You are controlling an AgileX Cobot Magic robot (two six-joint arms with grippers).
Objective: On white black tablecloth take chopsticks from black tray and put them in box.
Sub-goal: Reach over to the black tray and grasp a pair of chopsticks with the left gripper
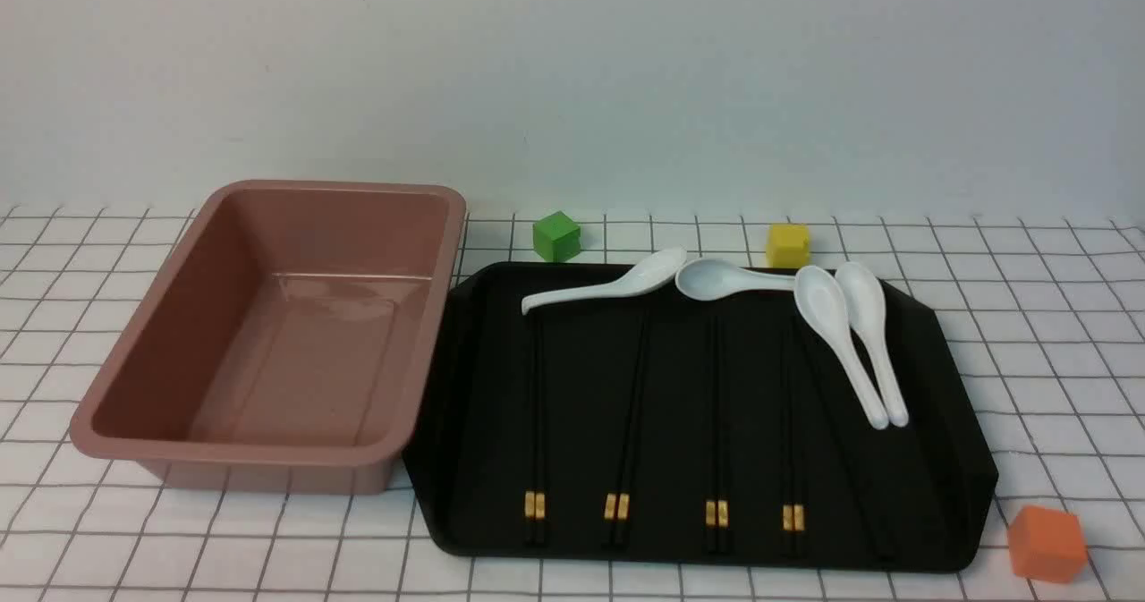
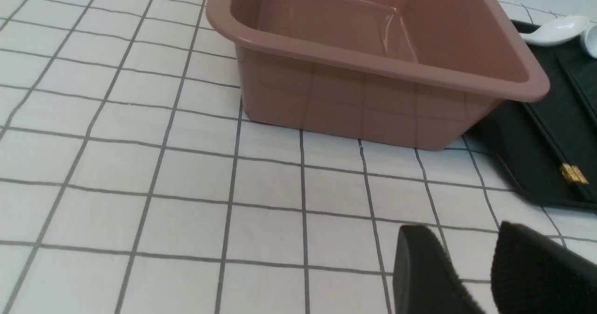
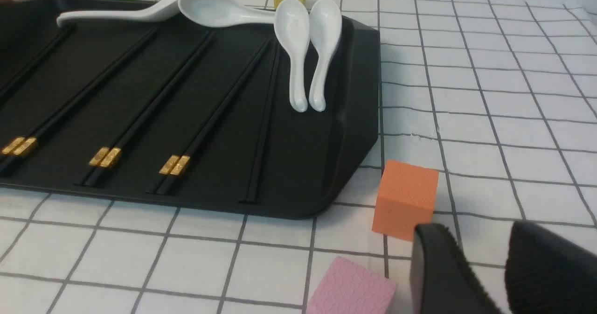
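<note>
The pink box (image 1: 89, 423) stands empty on the tablecloth (image 1: 1055, 334), left of the black tray (image 1: 939, 405). Several pairs of black chopsticks (image 1: 535, 423) with gold bands lie lengthwise in the tray. Neither gripper shows in the front view. My left gripper (image 2: 466, 244) is open and empty over bare cloth, near the box (image 2: 373, 104) and the tray's corner (image 2: 527, 155). My right gripper (image 3: 475, 239) is open and empty over cloth beside the tray (image 3: 308, 155), clear of the chopsticks (image 3: 140, 122).
Several white spoons (image 1: 608, 289) lie across the tray's far end. A green cube (image 1: 555, 235) and a yellow cube (image 1: 787, 244) sit behind the tray. An orange cube (image 3: 406, 197) and a pink cube (image 3: 350, 288) sit close to my right gripper.
</note>
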